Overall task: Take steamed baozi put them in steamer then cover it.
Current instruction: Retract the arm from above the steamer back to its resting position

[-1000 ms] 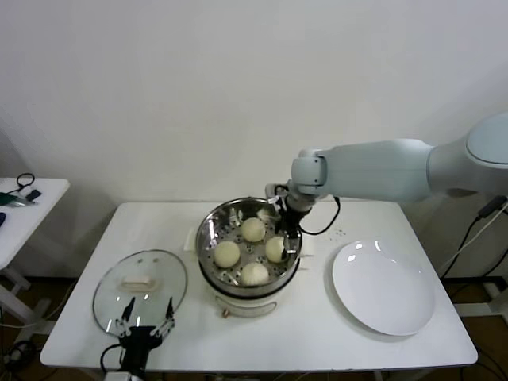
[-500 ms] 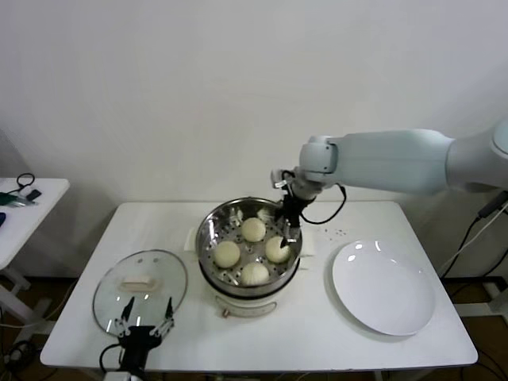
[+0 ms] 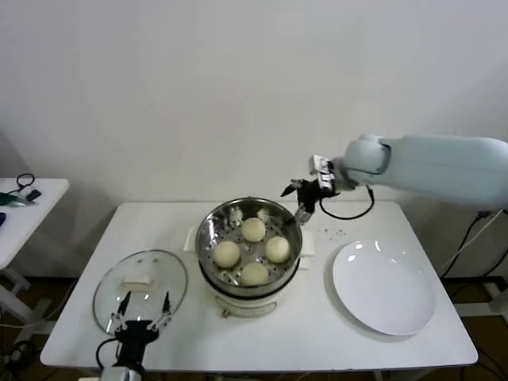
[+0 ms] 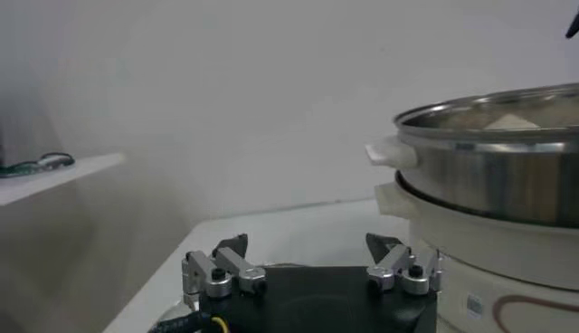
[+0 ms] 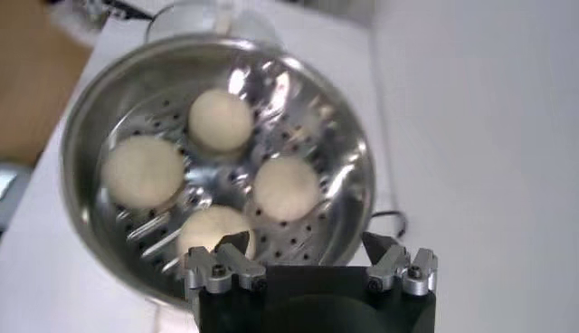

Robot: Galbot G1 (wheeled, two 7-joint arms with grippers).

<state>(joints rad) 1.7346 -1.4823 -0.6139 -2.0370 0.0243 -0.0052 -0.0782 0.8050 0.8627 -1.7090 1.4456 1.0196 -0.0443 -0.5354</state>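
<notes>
Several cream-white baozi (image 3: 253, 229) sit on the perforated tray inside the shiny steamer (image 3: 208, 238) at the table's middle; they also show in the right wrist view (image 5: 220, 119). My right gripper (image 3: 300, 200) is open and empty, raised just above the steamer's far right rim (image 5: 360, 195). The glass lid (image 3: 140, 283) with a cream handle lies flat on the table left of the steamer. My left gripper (image 3: 141, 309) is open and empty at the table's front edge, just in front of the lid. The left wrist view shows the steamer's side (image 4: 493, 172).
A flat white plate (image 3: 384, 287) lies bare at the right of the table. A second small table (image 3: 24, 208) with cables stands at the far left. A black cable hangs from my right wrist behind the steamer.
My right gripper has lifted out of the steamer and moved up and right, away from the buns, empty. The left gripper has barely shifted.
</notes>
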